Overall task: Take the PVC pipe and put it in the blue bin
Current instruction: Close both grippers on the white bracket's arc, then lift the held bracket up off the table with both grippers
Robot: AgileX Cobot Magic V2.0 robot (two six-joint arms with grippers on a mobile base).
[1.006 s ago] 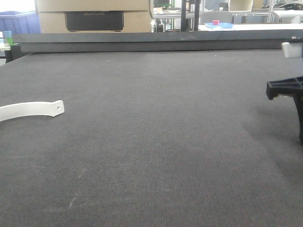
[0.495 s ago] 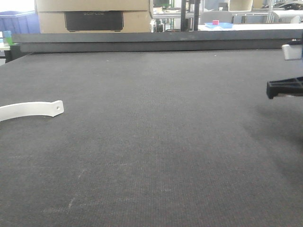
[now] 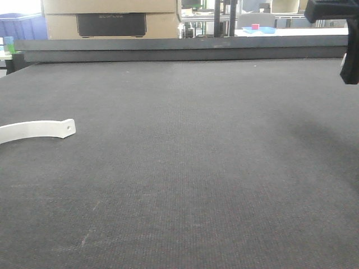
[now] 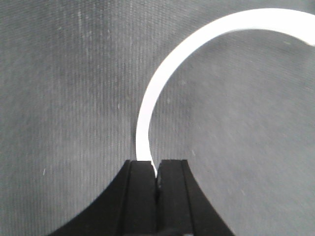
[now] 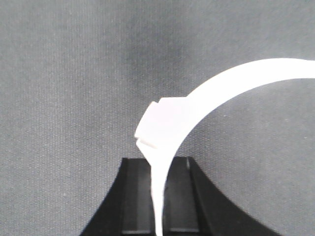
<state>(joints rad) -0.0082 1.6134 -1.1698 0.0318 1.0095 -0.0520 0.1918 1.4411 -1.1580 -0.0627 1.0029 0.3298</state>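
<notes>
A white curved PVC pipe piece (image 3: 36,130) lies flat on the dark mat at the left edge. In the left wrist view this piece (image 4: 197,46) arcs up to the right, and my left gripper (image 4: 156,172) is shut on its near end. My right gripper (image 5: 160,189) is shut on a second white curved piece (image 5: 246,76) with a small block (image 5: 157,125) on it, held above the mat. In the front view the right gripper (image 3: 349,56) hangs at the top right. A blue bin (image 3: 21,25) stands beyond the table's far left corner.
A dark raised rail (image 3: 179,49) runs along the table's far edge. Behind it are a cardboard box (image 3: 111,19) and a blue tray (image 3: 259,29) on another bench. The dark textured mat (image 3: 185,168) covers the table.
My right gripper has risen from mid-height at the right edge to the top right corner of the front view. The white piece on the left has not moved.
</notes>
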